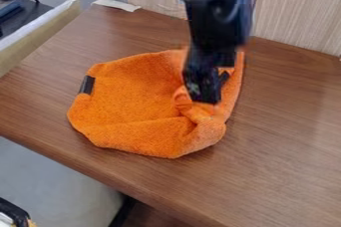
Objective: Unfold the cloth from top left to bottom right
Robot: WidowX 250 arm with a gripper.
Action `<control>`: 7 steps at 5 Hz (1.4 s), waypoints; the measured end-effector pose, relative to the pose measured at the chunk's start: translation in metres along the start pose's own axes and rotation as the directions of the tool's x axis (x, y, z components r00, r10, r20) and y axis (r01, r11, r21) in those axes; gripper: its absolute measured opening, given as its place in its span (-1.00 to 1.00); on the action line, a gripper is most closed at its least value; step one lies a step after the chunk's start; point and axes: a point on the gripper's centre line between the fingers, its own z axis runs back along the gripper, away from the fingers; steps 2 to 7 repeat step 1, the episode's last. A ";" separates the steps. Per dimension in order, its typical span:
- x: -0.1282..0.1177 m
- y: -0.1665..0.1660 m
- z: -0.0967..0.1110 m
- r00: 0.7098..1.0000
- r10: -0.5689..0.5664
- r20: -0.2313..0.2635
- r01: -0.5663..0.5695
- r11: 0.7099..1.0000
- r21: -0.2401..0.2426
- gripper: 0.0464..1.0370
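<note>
An orange cloth [133,96] lies crumpled on the brown wooden table, with a small black tag at its left edge. Folds run across its lower part and bunch up toward the right side. Over the right part of the cloth hangs the black gripper [205,96], its tip well above the bunched fabric and hiding some of it. Whether any cloth is held cannot be made out.
The wooden table [286,136] extends right of the cloth, and its front edge runs diagonally across the lower left. Behind it stands a light wood panel [299,12]. A pale board [40,32] borders the upper left.
</note>
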 end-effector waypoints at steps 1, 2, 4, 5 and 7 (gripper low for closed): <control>-0.001 0.001 0.002 1.000 0.000 0.000 0.000 1.000 0.007 0.93; -0.001 0.001 0.002 1.000 0.000 0.000 0.000 1.000 0.007 0.93; -0.001 0.001 0.002 1.000 0.000 0.000 0.000 1.000 0.007 0.93; -0.001 0.001 0.002 1.000 0.000 0.000 0.000 1.000 0.007 0.93; -0.001 0.001 0.002 1.000 0.000 0.000 0.000 1.000 0.007 0.93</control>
